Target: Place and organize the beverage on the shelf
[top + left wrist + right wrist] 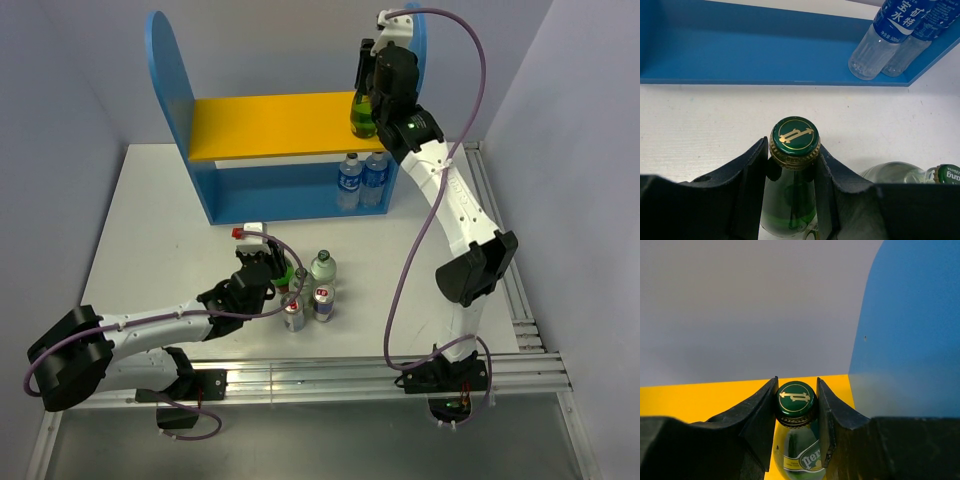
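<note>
The shelf (175,75) stands at the back, with blue side panels and a yellow top board (270,125). My right gripper (368,75) is shut on the neck of a green Perrier bottle (364,118) at the right end of the top board. In the right wrist view its fingers (762,410) flank the cap and the bottle (797,450) hangs below. My left gripper (270,268) is shut on a second green bottle (287,277) upright on the table. The left wrist view shows its cap (795,136) pressed between my gripper (793,152) fingers.
Two blue-labelled water bottles (362,178) stand at the right of the lower level and also show in the left wrist view (875,45). A clear bottle (322,268) with a green cap and two cans (308,308) stand right beside the left gripper. Aluminium rails (500,350) edge the table.
</note>
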Controlling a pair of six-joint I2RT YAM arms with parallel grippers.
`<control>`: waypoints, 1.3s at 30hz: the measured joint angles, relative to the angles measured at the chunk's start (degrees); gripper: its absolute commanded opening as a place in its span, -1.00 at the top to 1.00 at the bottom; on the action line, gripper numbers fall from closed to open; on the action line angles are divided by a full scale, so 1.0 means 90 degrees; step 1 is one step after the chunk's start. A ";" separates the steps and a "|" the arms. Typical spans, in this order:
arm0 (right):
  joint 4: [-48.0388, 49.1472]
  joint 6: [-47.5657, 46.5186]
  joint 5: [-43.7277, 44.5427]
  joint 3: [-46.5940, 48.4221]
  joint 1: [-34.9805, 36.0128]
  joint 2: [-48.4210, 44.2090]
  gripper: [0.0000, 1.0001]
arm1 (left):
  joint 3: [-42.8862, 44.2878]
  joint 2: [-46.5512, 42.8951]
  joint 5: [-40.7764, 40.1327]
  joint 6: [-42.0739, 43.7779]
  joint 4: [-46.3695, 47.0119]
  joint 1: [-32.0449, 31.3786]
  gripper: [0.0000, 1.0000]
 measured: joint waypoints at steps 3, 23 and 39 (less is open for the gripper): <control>0.0221 -0.0044 0.0053 -0.0117 0.0000 0.0000 1.00 | 0.0012 0.0019 -0.0002 0.0000 0.0005 0.0000 0.99; 0.0639 0.0024 0.0194 -0.1824 0.0049 -0.0816 -1.00 | 0.0148 0.0039 -0.0007 0.0041 -0.0226 0.0000 0.99; 0.1248 0.0971 -0.0418 -0.5054 0.0457 -0.4255 -1.00 | 0.1634 0.0243 0.0204 0.1219 -0.1790 0.0333 0.99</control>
